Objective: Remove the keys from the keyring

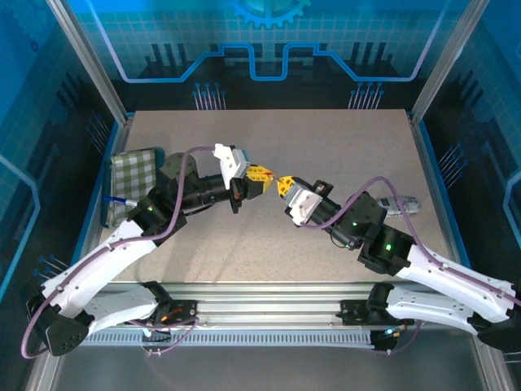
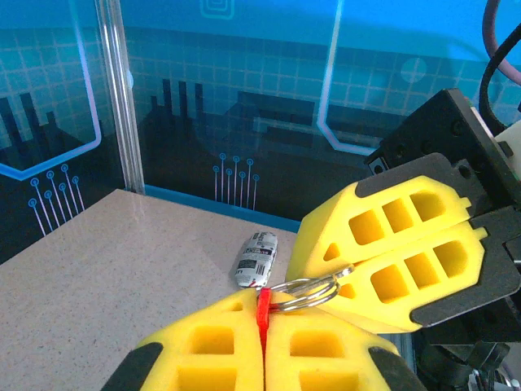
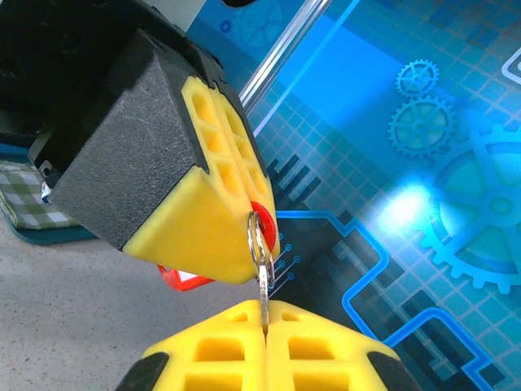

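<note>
Left gripper pinches the red tag, right gripper pinches the keys at the keyring; all appear still joined, removal outstanding.

The thin grey key runs sideways into the right gripper, threaded on the silver keyring just beside a red tag.

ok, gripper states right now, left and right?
left gripper: closed, fingers pinching the red tag.
right gripper: closed on the thin grey key.
</note>
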